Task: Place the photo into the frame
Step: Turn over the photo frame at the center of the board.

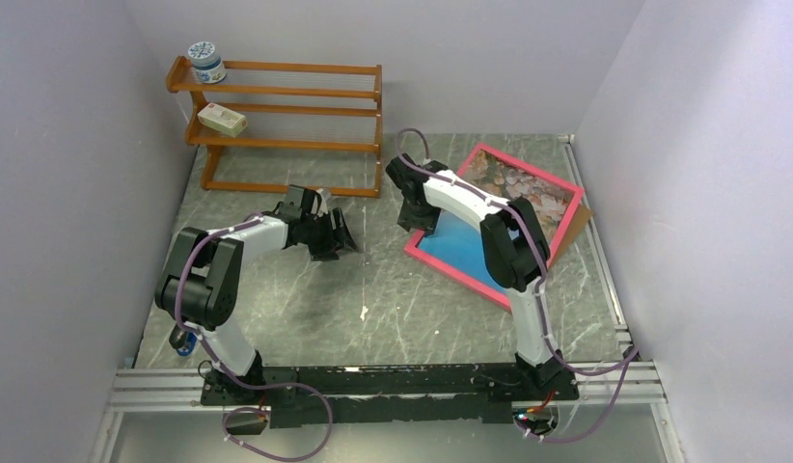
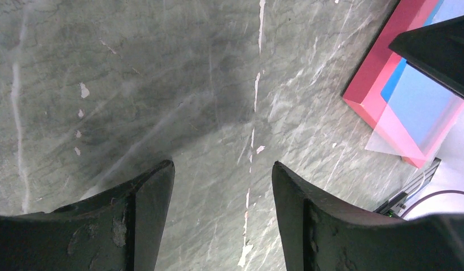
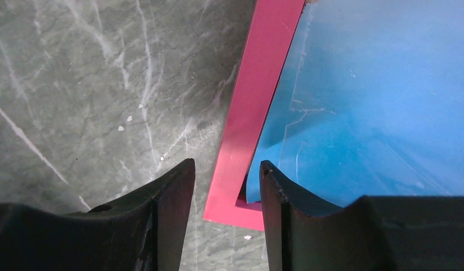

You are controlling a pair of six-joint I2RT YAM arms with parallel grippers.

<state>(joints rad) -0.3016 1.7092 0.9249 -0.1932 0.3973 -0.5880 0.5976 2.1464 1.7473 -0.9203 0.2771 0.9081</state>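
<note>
- The frame (image 1: 528,167) lies flat on the right half of the table (image 1: 373,289), turned at an angle, with one corner pointing toward the middle of the table.
- The photo (image 1: 533,198) lies inside the frame's pink border, picture side up: rocks at the far end, blue at the near end. By eye it fills the opening, so it looks seated or nearly so.
- A brown board (image 1: 583,217) pokes out from under the frame's right side. I judge it is the backing, and it sits askew to the frame rather than lined up with it.
- The right gripper (image 1: 412,214) hangs over the frame's near-left corner. In its own wrist view, the right gripper (image 3: 227,166) has its fingers a modest gap apart and holds nothing. The pink rail (image 3: 258,96) runs up between them.
- That straddling stance suits pinching or nudging the rail to square things up. Whether the fingertips touch the frame I cannot tell.
- A clear sheet (image 3: 331,141) shows creases and an edge over the blue of the photo (image 3: 382,84).
- The left gripper (image 1: 341,236) is held over bare table just left of the frame. Its wrist view shows the left gripper (image 2: 223,166) spread wide and empty, probably kept out of the way.
- A wooden rack (image 1: 287,106) at the back holds a jar (image 1: 206,62) and a small box (image 1: 222,119), well apart from the work.
</note>
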